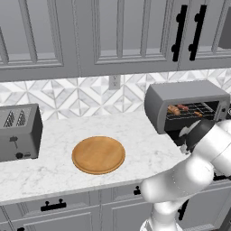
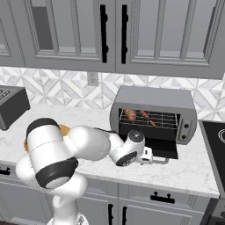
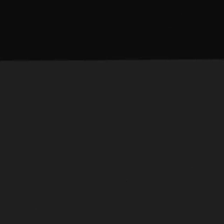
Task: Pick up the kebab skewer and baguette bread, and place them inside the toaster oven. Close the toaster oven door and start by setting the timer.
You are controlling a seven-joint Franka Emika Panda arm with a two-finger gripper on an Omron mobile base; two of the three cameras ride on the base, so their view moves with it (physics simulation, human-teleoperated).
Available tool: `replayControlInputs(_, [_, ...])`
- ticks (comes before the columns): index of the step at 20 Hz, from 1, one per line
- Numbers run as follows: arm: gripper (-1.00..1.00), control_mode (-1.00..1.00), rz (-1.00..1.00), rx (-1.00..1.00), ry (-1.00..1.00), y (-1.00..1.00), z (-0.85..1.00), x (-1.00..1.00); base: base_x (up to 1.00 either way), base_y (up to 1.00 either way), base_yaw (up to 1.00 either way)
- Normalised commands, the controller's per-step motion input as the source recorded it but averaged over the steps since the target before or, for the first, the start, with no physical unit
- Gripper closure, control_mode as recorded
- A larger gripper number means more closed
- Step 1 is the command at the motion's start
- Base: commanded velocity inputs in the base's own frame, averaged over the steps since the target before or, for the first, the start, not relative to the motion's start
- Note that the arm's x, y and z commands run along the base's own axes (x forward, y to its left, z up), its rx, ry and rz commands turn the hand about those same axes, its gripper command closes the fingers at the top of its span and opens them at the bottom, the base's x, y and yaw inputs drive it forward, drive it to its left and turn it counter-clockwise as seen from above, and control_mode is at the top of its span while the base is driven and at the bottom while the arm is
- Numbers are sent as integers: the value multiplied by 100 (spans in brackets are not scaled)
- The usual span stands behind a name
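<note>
Claw (image 2: 165, 161) position matters most now: in the right base view you find it at centre right of the frame, low against the front edge of the dropped oven door (image 2: 161, 148), with the silver handle at its tips. Whether its jaws are spread or pinched you cannot tell from here, and it carries no food. Behind it the toaster oven (image 2: 154, 99) stands open in the right half of the frame, and both items lie on its wire rack: the baguette (image 2: 130, 114) at the left end, the skewer (image 2: 145, 115) just beside it toward the middle. So loading looks finished, and the step in hand is closing the door. Get under or behind the handle, then sweep up and back in an arc about the hinge, not straight forward, or you may shove the oven along the worktop (image 2: 189, 169). The dials (image 2: 185, 127) sit on the strip at the oven's right; keep the wrist clear of them. At lower left, the wooden board (image 1: 98, 154) is bare.
</note>
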Motion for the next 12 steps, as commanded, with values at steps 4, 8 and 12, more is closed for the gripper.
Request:
replayControlInputs(4, [-100, -100, -4, 0, -15, 40, 36, 64, 0, 0, 0])
replayControlInputs(8, [-100, -100, -5, 0, -12, 43, 41, 69, 0, 0, 0])
replayControlInputs(12, [-100, -100, -7, 0, -8, 34, 61, 70, 0, 0, 0])
